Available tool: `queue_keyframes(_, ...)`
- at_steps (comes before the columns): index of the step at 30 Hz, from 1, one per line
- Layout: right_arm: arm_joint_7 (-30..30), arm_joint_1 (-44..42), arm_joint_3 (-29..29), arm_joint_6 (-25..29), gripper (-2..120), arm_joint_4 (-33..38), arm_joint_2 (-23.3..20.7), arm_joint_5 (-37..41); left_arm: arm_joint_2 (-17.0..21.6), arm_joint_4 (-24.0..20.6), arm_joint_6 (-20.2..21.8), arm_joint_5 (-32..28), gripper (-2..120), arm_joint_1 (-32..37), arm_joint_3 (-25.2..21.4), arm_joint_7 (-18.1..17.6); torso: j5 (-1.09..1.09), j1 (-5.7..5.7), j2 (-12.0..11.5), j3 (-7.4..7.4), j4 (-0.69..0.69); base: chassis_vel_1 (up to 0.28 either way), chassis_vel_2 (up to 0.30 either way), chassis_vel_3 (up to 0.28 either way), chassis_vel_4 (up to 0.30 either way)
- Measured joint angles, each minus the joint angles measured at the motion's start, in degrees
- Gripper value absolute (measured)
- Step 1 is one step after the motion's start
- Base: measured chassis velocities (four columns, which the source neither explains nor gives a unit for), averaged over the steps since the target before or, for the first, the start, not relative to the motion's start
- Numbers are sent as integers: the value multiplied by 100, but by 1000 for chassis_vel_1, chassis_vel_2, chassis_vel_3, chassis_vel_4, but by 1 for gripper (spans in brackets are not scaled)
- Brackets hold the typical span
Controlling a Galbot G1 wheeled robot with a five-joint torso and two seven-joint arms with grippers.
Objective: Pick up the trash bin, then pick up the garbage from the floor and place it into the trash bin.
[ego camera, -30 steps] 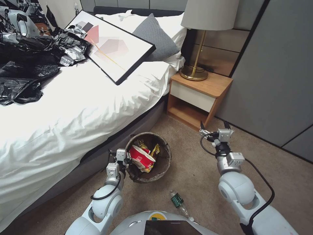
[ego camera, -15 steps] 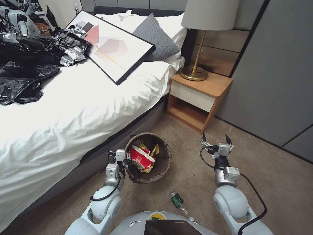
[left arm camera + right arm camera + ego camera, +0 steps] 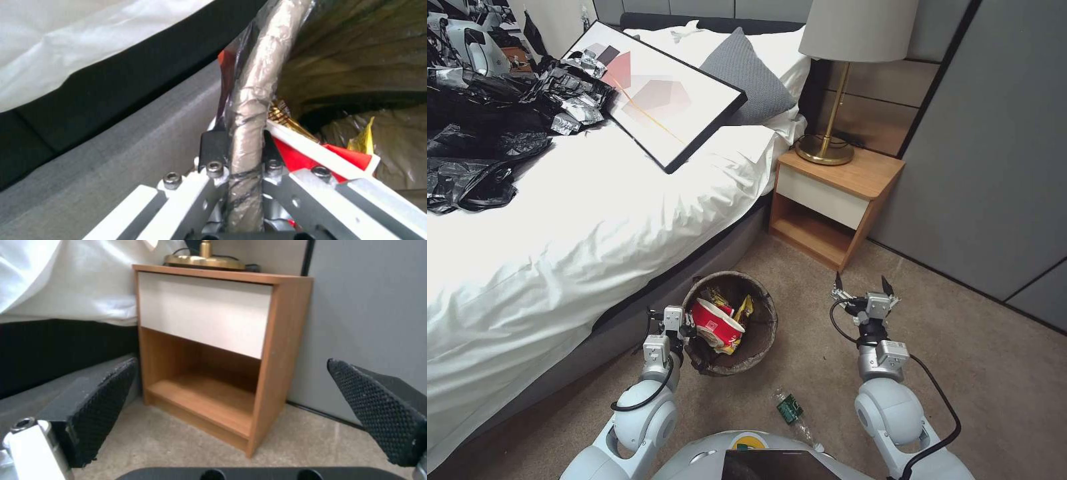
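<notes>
Far left on the bed (image 3: 560, 227): glossy black plastic bags (image 3: 480, 140), not your concern. A framed picture (image 3: 657, 93) lies beside them, then a grey pillow (image 3: 747, 73).

Your left gripper (image 3: 684, 327) is at the near-left rim of the trash bin (image 3: 757, 347), just beside the bed frame. In the left wrist view the left gripper (image 3: 236, 140) has its fingers pressed together on the bag-wrapped rim, one inside and one outside. So the bin is pinched by its edge.

In the bin you already have a red-and-white noodle cup (image 3: 715, 321), tilted, and yellow snack wrappers (image 3: 740, 313) behind it.

The piece that matters: a green-labelled clear bottle (image 3: 790, 408) lies flat on the carpet (image 3: 827, 373), near the robot's base and between your two arms. Its long axis runs diagonally, one end toward the bin and the other back toward the base on the right side.

Your right gripper (image 3: 864, 293) is empty, fingers spread wide, and points toward the nightstand (image 3: 834, 200). The right wrist view shows both pads (image 3: 102, 406) apart, facing that nightstand (image 3: 231, 356) with the lamp base (image 3: 204, 261) on top.

Judgement: the free right arm is the one to use. The bottle lies behind and to the left of that gripper, back toward the base. You would need to draw back and turn the wrist so the fingers close across the bottle's narrow width.
</notes>
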Motion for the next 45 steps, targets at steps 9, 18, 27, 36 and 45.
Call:
queue_keyframes(9,21,99,-87,-52,100,-22,-3,0,-19,-16,6,-4,0,8,-16,0,1,0,0,0,0,41,36,42,42)
queue_keyframes(18,39,140,-136,-89,100,-23,-32,19,-73,-44,8,11,0,50,-28,9,1,0,0,0,0,83,76,85,79)
queue_keyframes(27,58,167,-148,-104,100,-16,-50,34,-86,-62,10,19,0,78,-29,23,0,0,0,0,-1,77,80,88,79)
queue_keyframes(36,103,221,-161,-138,100,-14,-48,47,-91,-61,12,18,0,68,-25,38,-2,0,0,0,-1,73,82,80,76)
queue_keyframes(45,168,246,-176,-161,100,-13,-18,51,-86,-36,7,79,0,55,-22,38,0,0,0,0,1,40,47,42,42)
